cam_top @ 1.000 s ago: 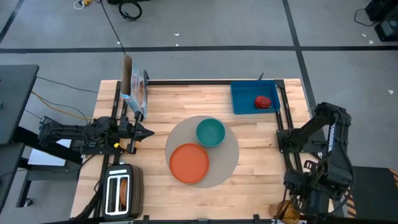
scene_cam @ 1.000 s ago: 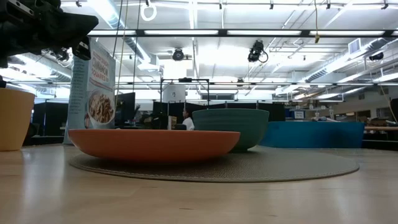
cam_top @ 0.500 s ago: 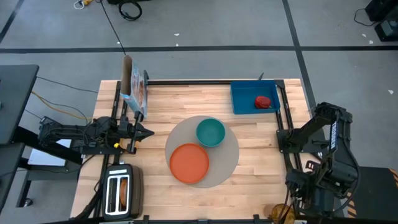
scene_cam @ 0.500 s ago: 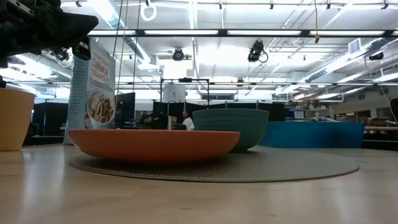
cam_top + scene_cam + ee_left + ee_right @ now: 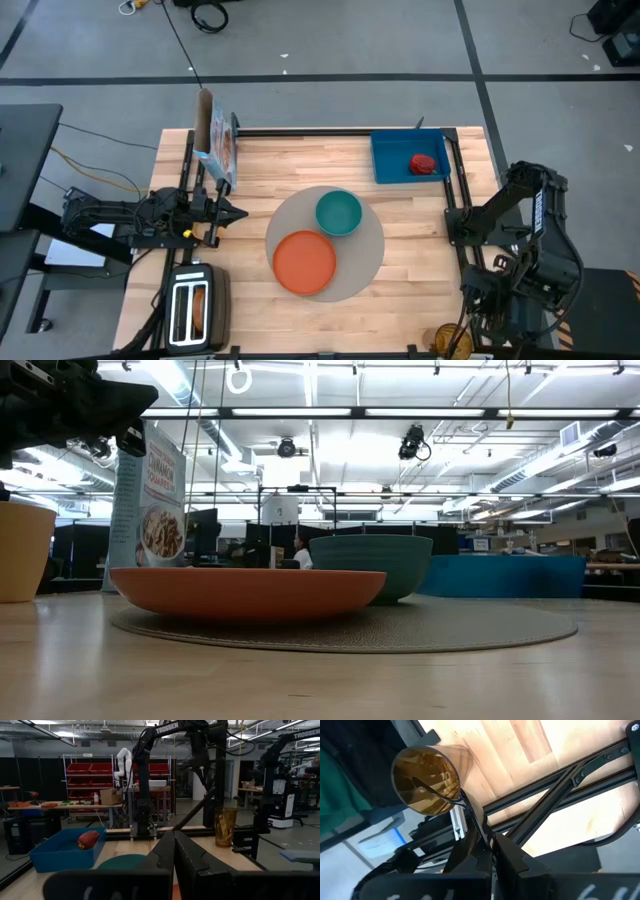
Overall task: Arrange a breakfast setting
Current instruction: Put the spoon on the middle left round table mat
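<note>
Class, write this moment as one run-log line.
left hand: shut, table's left edge | right hand: shut, by amber cup | plate, bowl: on mat

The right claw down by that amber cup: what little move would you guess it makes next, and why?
Probably the right claw lifts the spoon clear of the cup. It is shut, pointing at the amber cup with a spoon inside, at the table's near right corner, and its shut fingers already hold the spoon. The left claw waits shut at the left edge.

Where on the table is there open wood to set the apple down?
Bare wood lies between the large round grey-beige mat and the blue rectangular tray, and along the near edge right of the silver toaster. The mat itself is partly open: the orange plate and teal bowl fill less than half of it.
</note>
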Controlling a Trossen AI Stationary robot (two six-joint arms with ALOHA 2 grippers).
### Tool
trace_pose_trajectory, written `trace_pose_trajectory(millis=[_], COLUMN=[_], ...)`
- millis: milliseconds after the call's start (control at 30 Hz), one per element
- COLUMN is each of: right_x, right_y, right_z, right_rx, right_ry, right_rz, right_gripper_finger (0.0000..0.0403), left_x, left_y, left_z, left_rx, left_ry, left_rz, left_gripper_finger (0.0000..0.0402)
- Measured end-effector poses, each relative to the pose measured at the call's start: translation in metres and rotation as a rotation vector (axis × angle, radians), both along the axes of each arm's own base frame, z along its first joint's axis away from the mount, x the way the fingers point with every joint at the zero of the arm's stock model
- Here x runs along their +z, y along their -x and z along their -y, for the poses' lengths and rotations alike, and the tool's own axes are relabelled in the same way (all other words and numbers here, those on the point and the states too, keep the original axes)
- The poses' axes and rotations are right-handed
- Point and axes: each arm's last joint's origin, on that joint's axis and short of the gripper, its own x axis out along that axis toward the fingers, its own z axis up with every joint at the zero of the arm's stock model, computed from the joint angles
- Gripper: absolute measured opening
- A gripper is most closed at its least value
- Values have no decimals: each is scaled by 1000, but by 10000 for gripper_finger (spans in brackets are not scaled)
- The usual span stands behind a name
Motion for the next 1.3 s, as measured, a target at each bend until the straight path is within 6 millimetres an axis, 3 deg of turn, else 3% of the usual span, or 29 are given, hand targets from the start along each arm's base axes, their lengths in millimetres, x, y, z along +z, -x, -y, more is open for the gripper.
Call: trace_pose_trajectory(millis=[500, 667, 833, 1000, 1133, 1300], right_x=[26, 32, 29, 19, 2, -20], right_y=[12, 8, -17, -55, -90, -131], right_z=[34, 45, 52, 67, 94, 140], right_rx=[-12, 5, 87, 174, 227, 312], right_ry=[-76, -8, 166, 272, 247, 166], right_rz=[139, 346, 532, 488, 384, 440], right_gripper_finger=[12, 12, 12, 12, 12, 12], left_x=[0, 0, 0, 0, 0, 0], left_y=[0, 0, 0, 0, 0, 0], left_z=[0, 0, 0, 0, 0, 0], left_rx=[0, 0, 0, 0, 0, 0], left_ry=[0, 0, 0, 0, 0, 0], left_rz=[-1, -1, 0, 0, 0, 0], left_gripper_finger=[9, 9, 9, 9, 9, 9])
